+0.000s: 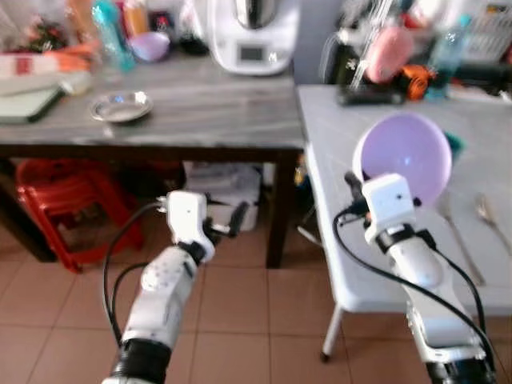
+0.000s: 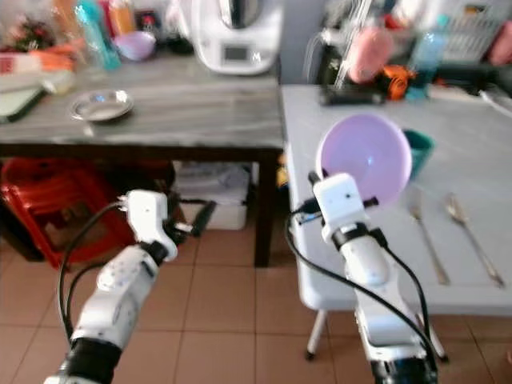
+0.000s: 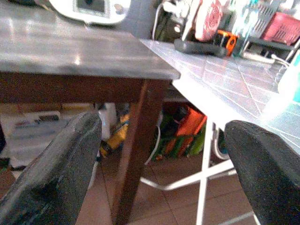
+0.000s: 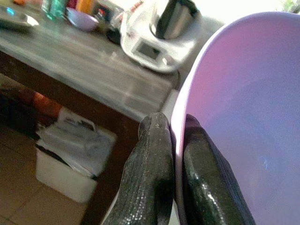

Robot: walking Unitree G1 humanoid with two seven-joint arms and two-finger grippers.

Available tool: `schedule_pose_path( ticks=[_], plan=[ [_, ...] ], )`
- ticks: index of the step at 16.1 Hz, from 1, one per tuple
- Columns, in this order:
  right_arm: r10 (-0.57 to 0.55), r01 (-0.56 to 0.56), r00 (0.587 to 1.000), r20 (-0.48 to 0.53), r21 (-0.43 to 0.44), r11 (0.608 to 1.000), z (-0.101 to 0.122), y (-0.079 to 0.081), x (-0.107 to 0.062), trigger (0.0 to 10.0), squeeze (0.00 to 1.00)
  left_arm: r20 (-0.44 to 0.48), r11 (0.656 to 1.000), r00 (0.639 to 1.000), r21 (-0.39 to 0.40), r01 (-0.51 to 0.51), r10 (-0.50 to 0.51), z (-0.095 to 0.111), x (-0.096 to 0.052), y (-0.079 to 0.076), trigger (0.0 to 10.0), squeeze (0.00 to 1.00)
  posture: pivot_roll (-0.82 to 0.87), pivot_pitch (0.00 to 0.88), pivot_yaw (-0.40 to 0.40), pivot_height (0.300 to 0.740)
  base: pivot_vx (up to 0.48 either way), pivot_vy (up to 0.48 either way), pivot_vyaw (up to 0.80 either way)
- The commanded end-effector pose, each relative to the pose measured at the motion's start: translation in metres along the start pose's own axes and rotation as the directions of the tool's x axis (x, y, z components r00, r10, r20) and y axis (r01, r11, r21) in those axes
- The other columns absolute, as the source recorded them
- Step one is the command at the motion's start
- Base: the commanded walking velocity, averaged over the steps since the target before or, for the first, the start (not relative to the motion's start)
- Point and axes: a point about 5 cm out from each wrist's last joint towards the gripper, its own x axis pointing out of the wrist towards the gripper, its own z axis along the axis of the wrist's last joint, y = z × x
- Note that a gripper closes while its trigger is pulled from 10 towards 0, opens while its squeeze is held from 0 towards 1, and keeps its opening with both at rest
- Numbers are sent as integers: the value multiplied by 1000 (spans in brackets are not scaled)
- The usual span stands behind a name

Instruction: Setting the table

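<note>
I'm looking at a home kitchen: a food processor [image 1: 254, 32] on the grey bench [image 1: 200, 112], cutlery [image 2: 424, 236], tiled floor [image 1: 240, 304], red stools [image 1: 64, 208].

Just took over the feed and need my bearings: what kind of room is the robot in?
Most likely a home kitchen or dining area. A kitchen appliance and a metal plate sit on the grey counter, a fork and spoon lie on the white table, and the right gripper holds a purple bowl.
</note>
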Motion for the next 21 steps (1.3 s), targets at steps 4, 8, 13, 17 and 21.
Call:
schedule_pose_path(
  ticks=[4, 8, 13, 17, 21],
  plan=[
    [-8, 8, 1000, 29, -5, 1000, 8, 1, 0, 10000, 0, -2, 1000, 1000, 20, -22, 23, 0, -4, 9, 10000, 0, -11, 0, 29, 740, 0, 303, 0],
    [-6, 7, 1000, 28, -13, 1000, 7, 1, -1, 10000, 0, -5, 1000, 1000, 22, -17, 17, 0, -3, 9, 10000, 0, -13, 0, 32, 740, 0, 306, 0],
    [-10, 11, 1000, 24, -12, 1000, 6, 1, -1, 10000, 0, -7, 1000, 1000, 24, -14, 15, 0, -2, 9, 10000, 0, -16, 0, 36, 740, 0, 305, 605],
    [-12, 13, 1000, 23, -11, 1000, 6, 0, -3, 10000, 0, -8, 1000, 1000, 26, -15, 15, 0, -1, 9, 10000, 0, -20, 0, 38, 740, 0, 305, 634],
    [-20, 20, 1000, 16, -12, 1000, 5, -1, -4, 10000, 0, -7, 1000, 1000, 25, -10, 10, 0, 0, 7, 10000, 0, -24, 0, 40, 740, 0, 306, 623]
  ],
)
